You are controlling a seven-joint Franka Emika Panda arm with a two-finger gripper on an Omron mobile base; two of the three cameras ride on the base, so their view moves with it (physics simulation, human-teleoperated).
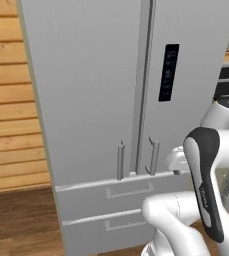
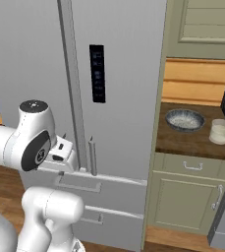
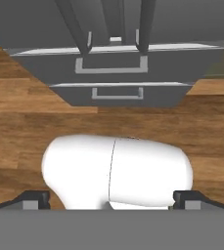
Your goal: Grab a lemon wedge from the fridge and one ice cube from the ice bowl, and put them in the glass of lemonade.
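Grey fridge [image 1: 101, 100] stands shut before the gripper [image 3: 111, 200], jaws seemingly spread wide and empty, ice bowl [image 2: 184, 120] beside glass of lemonade [image 2: 220, 131] on the desk [image 2: 182, 140].

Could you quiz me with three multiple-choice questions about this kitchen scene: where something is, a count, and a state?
1. Where is the round dark grey-blue ice bowl?
A. on the wooden counter right of the fridge
B. on the floor
C. inside the fridge

2. How many bottom drawers does the tall grey French-door fridge have?
A. one
B. two
C. four

3. The fridge doors are:
A. both open
B. one open
C. both closed

Answers: 1 A, it sits beside the short clear glass of lemonade. 2 B, two stacked drawer fronts show. 3 C, both doors lie flush.
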